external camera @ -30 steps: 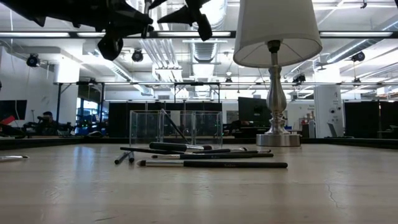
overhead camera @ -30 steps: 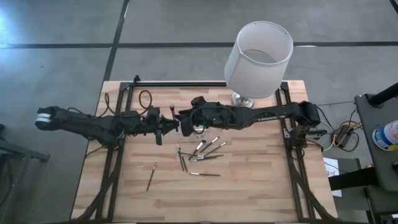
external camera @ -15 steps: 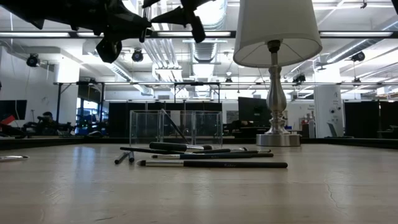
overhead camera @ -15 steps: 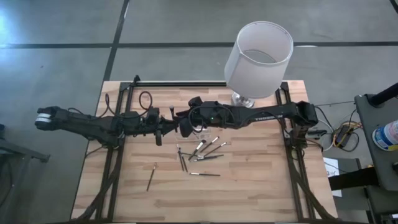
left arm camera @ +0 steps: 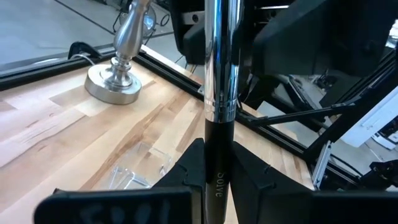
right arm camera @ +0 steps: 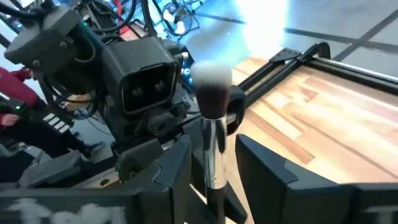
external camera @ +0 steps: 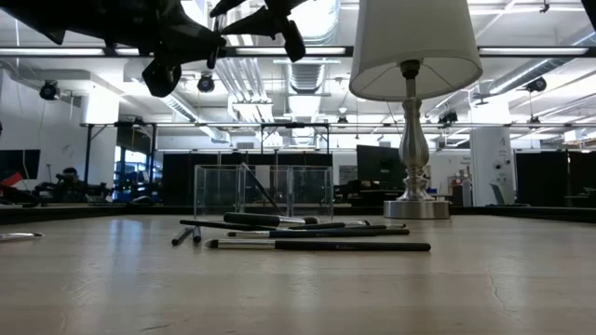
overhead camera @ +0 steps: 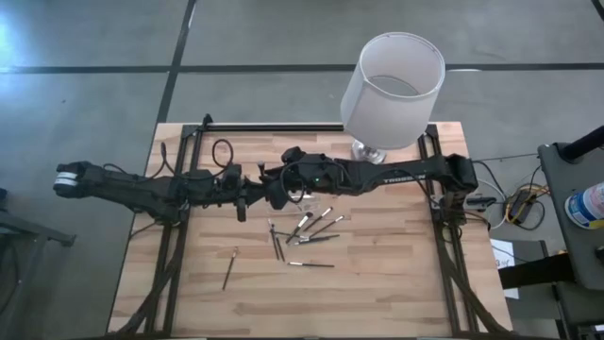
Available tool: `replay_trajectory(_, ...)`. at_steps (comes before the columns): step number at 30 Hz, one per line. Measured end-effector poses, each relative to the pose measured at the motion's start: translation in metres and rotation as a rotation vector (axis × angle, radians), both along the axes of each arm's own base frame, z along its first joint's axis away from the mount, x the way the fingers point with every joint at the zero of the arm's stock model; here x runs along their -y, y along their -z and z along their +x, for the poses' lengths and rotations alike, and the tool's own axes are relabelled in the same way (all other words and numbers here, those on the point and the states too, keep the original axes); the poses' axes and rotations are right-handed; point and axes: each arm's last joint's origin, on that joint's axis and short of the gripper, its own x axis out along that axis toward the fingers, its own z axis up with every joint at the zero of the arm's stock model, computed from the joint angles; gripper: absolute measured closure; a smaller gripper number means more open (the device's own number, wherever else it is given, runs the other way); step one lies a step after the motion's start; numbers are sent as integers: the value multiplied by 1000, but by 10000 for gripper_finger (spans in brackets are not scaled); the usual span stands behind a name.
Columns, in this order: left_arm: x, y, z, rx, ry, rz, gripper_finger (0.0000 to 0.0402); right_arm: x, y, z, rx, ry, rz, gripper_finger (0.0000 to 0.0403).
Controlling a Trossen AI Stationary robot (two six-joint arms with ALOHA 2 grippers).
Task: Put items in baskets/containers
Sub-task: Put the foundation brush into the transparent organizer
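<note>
A makeup brush (left arm camera: 219,93) with a black handle, silver ferrule and soft bristle head (right arm camera: 211,81) stands roughly upright in the air over the table's middle. My left gripper (left arm camera: 219,163) is shut on it. My right gripper (right arm camera: 214,158) faces it from the right, open, one finger on either side of the ferrule with small gaps showing. Several more brushes (overhead camera: 307,227) lie flat on the wood, and one (overhead camera: 229,266) lies apart to the left. The clear container (external camera: 263,191) stands behind them with one brush leaning inside. My left gripper pinches the brush's black handle (left arm camera: 217,183) between its two fingers, just below the silver ferrule. The fingers come in about level from the table's left and lie across the brush. The brush is lifted clear of the table, bristles up.
A white drum-shaded lamp (overhead camera: 392,85) stands on a metal base (left arm camera: 118,84) at the far right. Black cable loops (overhead camera: 222,151) lie at the far left, and black frame rails (overhead camera: 179,236) run along both sides of the table. The nearest strip is bare wood.
My right gripper has crept a little toward the table's left, closer about the brush. My left gripper keeps the brush still.
</note>
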Motion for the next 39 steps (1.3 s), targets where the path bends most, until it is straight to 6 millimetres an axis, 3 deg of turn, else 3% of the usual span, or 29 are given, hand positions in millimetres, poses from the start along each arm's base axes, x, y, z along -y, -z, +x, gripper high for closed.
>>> replay_trajectory(11, 0, 0, 0, -2, 3, 9, 359, 3, 4, 2, -6, -9, 12, 352)
replay_trajectory(16, 0, 4, -1, -43, 4, 17, 327, 3, 4, 2, -14, -7, -14, 369)
replay_trajectory(25, 1, 27, -11, -288, -39, -107, 275, 5, 7, 1, -53, 59, -140, 369)
replay_trajectory(32, 13, 31, -31, -389, 6, -161, 266, 0, 37, 2, -154, 92, -170, 369)
replay_trajectory(39, 21, 31, -46, -408, -1, -192, 266, -1, 75, 25, -182, 108, -252, 369)
